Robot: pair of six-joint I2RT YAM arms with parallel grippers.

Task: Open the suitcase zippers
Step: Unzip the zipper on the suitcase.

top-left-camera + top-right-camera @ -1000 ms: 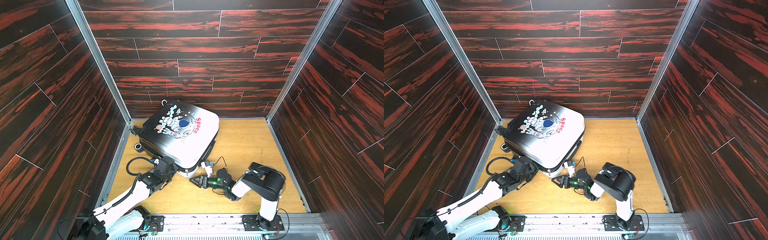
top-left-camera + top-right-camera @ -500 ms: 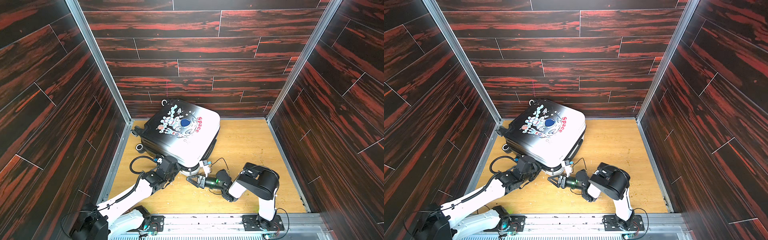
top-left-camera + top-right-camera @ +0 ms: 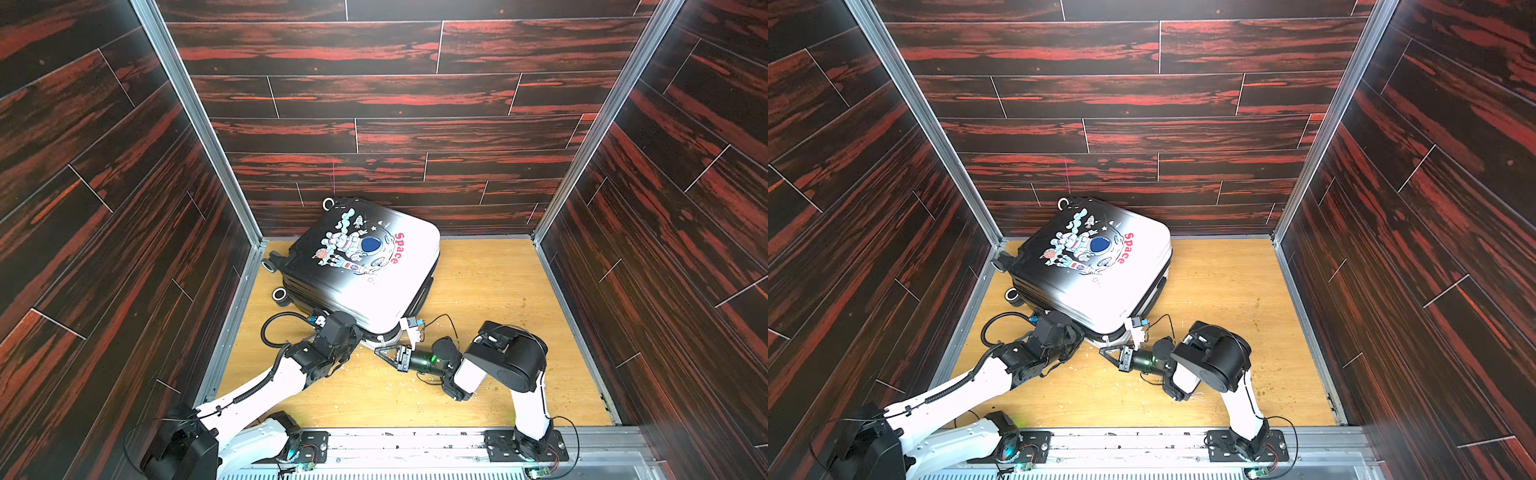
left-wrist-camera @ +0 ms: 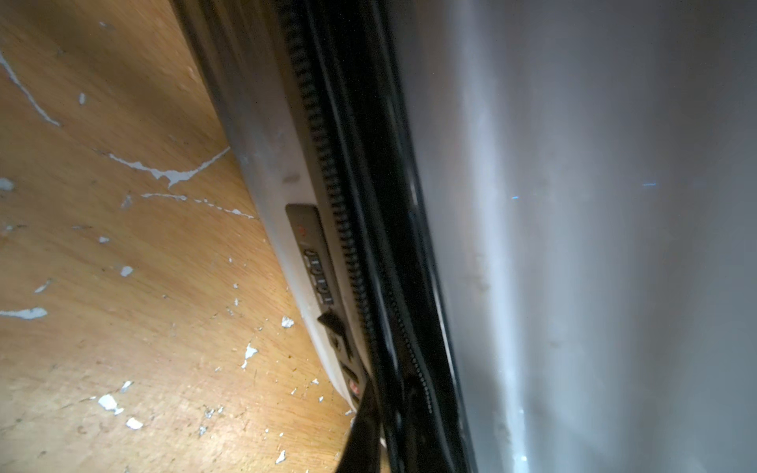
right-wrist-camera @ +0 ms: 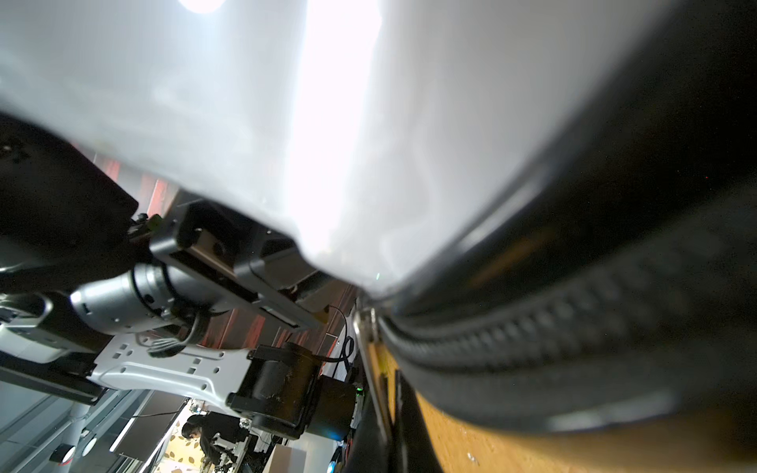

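Suitcase (image 3: 365,282) lies flat, closed, near back-left walls | open wooden floor (image 3: 498,291) to its right | my left gripper (image 3: 355,334) closed under its near edge | my right gripper (image 3: 380,352) pinches the zipper pull (image 5: 366,352)

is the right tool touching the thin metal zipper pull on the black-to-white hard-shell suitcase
Touching. The right wrist view shows the thin metal zipper pull, hanging off the black-to-white hard-shell suitcase seam, pinched between the fingers of the shut right tool.

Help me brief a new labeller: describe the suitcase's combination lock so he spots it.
Find the suitcase on the wooden floor. In the left wrist view, a black zipper track runs along its side; the lock is the grey dialled panel beside it, set in white shell.
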